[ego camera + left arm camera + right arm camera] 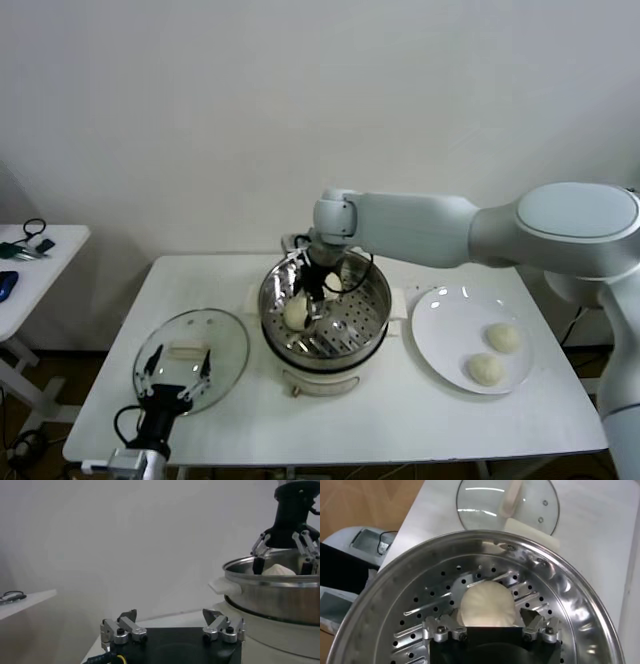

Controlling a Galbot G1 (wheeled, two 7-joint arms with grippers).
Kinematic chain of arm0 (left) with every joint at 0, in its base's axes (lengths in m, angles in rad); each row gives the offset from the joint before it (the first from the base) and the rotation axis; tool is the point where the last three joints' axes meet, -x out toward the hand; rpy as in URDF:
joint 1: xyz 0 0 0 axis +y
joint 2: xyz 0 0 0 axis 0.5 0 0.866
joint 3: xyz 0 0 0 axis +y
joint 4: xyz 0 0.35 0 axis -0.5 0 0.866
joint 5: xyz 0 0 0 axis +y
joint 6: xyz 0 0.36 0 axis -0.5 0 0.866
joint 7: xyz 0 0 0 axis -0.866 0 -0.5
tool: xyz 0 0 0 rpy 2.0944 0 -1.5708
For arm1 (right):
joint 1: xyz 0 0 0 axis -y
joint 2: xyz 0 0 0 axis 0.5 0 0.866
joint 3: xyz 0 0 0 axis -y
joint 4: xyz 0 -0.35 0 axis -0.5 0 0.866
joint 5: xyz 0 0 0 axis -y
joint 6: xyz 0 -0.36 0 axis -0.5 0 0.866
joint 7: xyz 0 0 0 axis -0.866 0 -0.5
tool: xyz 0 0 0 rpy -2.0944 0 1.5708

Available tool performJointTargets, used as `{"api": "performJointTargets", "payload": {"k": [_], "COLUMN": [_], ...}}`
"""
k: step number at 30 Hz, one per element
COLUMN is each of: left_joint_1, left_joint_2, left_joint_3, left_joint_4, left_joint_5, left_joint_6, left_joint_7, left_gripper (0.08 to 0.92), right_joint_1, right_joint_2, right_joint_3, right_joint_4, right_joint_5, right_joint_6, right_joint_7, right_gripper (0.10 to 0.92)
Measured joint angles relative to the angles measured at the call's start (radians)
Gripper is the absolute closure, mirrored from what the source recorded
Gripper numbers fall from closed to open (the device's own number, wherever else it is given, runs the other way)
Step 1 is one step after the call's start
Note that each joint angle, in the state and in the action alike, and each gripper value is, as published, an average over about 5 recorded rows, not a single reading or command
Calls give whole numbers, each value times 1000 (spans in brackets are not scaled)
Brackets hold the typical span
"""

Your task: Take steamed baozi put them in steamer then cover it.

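My right end effector (306, 300) hangs inside the steamer (372, 300), its fingers spread wide on either side of a baozi (297, 313) that rests on the perforated tray (445, 592). From the right wrist view the bun (486, 605) lies on the holed metal between the open fingers (442, 630), and I judge it released rather than gripped, though whether a fingertip touches it I cannot tell. This is the loading step, part-way through: two buns show in the pot, and two more baozi (503, 338) (486, 369) wait on the white plate (440, 320) on the counter (400, 420), to the right of the steamer. Whether a fifth bun sits hidden behind my arm in the pot I cannot say.

My left end effector (172, 375) idles raised at the counter's near-left edge, fingers open and holding nothing, well above the near rim of the glass lid (215, 335), which lies flat to the left of the steamer.

The next move, as I read it, calls for lifting the right end effector straight up clear of the steamer wall without nudging the bun, then swinging right to the plate for the nearer baozi. The buns look soft, so a light squeeze seems wise. The lid comes last, once the plate is empty.
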Motion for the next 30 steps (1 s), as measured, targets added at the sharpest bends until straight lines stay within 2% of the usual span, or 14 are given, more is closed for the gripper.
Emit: {"api": "performJointTargets", "payload": {"k": [7,15,23,30], "left_joint_1": [-1,-1,-4,1], "left_joint_2": [7,12,12,12], "left_joint_3": [-1,5,12,12], "left_joint_4": [-1,0,-3,-9], "left_joint_5": [-7,-10,-12,-13], "left_joint_6": [2,3,4,4], "left_joint_7": [0,-2,-3,-3], "left_gripper": [177,177,177,177], "right_joint_1": [70,167,182,104], "right_joint_2": [-93,-297,-536,-707], "right_joint_3": [-4,-11,-18,19], "right_joint_4": [64,188,299,334], "right_joint_5": [-10,-37,-157,-294], "right_joint_6": [18,41,64,90], "right_joint_7": [-35,-78,-108,-126], "right_gripper": [203,203,203,203]}}
